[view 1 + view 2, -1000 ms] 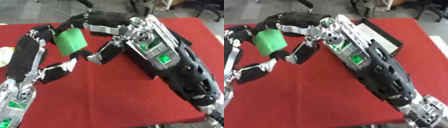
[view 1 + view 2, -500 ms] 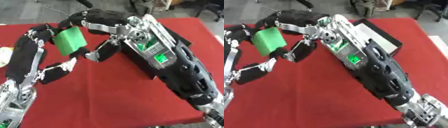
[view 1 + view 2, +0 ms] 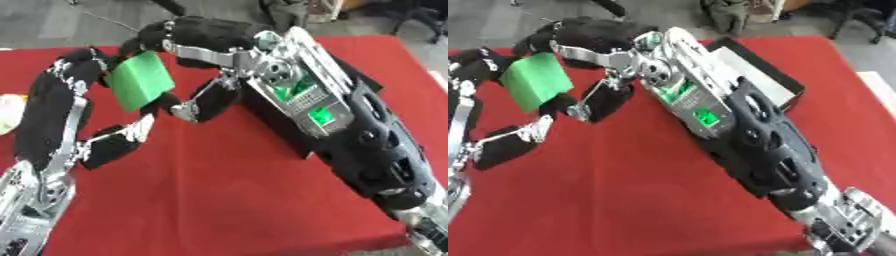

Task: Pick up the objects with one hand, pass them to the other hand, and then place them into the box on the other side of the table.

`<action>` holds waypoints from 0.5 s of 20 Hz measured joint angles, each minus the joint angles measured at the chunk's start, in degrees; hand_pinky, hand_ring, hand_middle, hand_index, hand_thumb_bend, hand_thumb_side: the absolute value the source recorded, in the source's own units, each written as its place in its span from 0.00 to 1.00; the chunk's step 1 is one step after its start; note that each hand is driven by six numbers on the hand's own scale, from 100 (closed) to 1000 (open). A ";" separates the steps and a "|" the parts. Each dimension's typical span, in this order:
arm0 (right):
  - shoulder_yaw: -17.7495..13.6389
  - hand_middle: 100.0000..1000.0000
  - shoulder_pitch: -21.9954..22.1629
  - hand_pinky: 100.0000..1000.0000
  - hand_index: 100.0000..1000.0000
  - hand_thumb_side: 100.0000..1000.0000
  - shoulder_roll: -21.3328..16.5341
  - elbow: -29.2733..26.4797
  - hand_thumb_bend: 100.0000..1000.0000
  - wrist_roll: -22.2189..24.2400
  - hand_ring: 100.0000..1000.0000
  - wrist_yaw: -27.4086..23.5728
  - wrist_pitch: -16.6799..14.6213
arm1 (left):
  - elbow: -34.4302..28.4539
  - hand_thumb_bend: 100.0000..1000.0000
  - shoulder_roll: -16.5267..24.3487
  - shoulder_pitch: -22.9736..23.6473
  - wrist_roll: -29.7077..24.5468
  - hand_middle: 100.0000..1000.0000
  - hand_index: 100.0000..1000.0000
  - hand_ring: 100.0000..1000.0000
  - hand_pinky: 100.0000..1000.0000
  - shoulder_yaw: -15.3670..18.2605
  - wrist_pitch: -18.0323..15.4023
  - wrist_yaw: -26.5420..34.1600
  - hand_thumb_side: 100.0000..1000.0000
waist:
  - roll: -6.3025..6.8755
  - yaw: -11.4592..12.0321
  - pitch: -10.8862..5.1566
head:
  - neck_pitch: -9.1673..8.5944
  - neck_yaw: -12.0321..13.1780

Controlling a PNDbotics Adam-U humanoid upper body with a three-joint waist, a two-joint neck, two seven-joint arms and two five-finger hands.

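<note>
A chunky green block point(image 3: 140, 80) hangs above the far left of the red table point(image 3: 219, 200), caught between both hands. My left hand point(image 3: 74, 75) comes up from the lower left, with its fingers behind the block's left edge and its thumb curled under it. My right hand point(image 3: 188, 37) reaches across from the right, fingers bent over the block's top and thumb point(image 3: 210, 97) below its right corner. The black box point(image 3: 776, 82) with a pale inside stands at the far right, mostly hidden behind my right forearm.
A pale yellowish thing point(image 3: 7, 112) lies at the table's left edge. My right forearm point(image 3: 350, 130) crosses the right half of the table. Grey floor and chair legs lie beyond the far edge.
Hardly anything differs: both hands stay at the green block, which has edged slightly upward.
</note>
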 measured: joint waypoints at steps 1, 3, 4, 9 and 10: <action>0.00 0.58 0.00 0.92 0.79 0.00 0.00 0.00 0.00 0.12 1.00 0.03 -0.04 | 0.12 0.00 0.00 0.00 0.20 0.37 0.53 0.39 0.48 -0.02 -0.19 0.04 0.15 | 0.00 0.00 0.00 | 0.00 -0.01; -0.02 0.53 0.00 0.90 0.73 0.00 0.00 -0.04 0.00 0.18 1.00 0.03 -0.08 | 0.21 0.00 0.00 0.01 0.44 0.37 0.53 0.39 0.48 -0.09 -0.52 0.22 0.15 | 0.00 -0.01 0.00 | 0.00 -0.03; -0.03 0.51 0.00 0.90 0.71 0.00 0.00 -0.09 0.00 0.11 1.00 0.03 -0.01 | 0.21 0.00 0.00 0.02 0.54 0.37 0.54 0.39 0.48 -0.12 -0.64 0.34 0.14 | 0.00 -0.01 0.00 | 0.00 -0.04; 0.15 0.37 0.14 0.83 0.53 0.00 0.00 -0.11 0.00 -1.94 1.00 -1.20 2.04 | 0.21 0.00 -0.02 0.02 0.92 0.40 0.57 0.41 0.50 -0.17 -0.87 0.50 0.00 | 0.01 -0.02 0.00 | 0.00 -0.17; 0.20 0.36 0.27 0.82 0.52 0.00 0.00 -0.11 0.00 -2.51 1.00 -1.72 2.61 | 0.20 0.00 -0.02 0.02 1.02 0.41 0.59 0.41 0.50 -0.17 -0.80 0.51 0.00 | 0.01 -0.03 0.00 | 0.00 -0.17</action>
